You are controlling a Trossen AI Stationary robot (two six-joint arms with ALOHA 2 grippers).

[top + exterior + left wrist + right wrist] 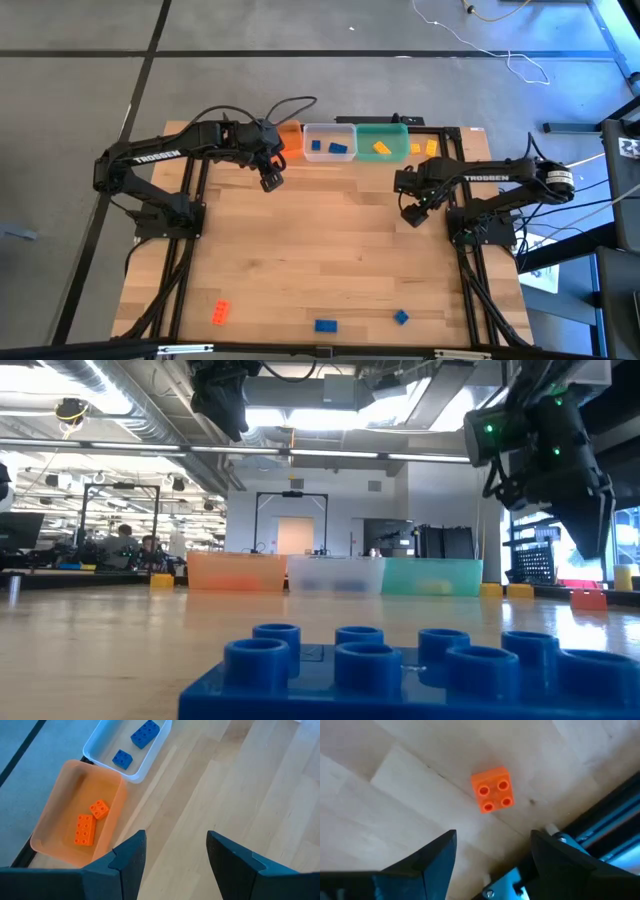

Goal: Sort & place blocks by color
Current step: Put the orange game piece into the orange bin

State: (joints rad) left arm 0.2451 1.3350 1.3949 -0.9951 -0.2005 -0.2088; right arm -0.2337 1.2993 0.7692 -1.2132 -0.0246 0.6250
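We hold our left gripper [272, 181] raised at the table's far left, jaws apart and empty; our right gripper [411, 215] hovers far right, likewise spread.

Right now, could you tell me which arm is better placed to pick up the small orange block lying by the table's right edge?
The right. Its gripper hangs open just above that orange block, empty. The left gripper hovers across the table beside the orange tub.

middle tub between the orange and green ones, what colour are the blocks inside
Blue: two blue blocks in the clear tub, best seen in the left wrist view.
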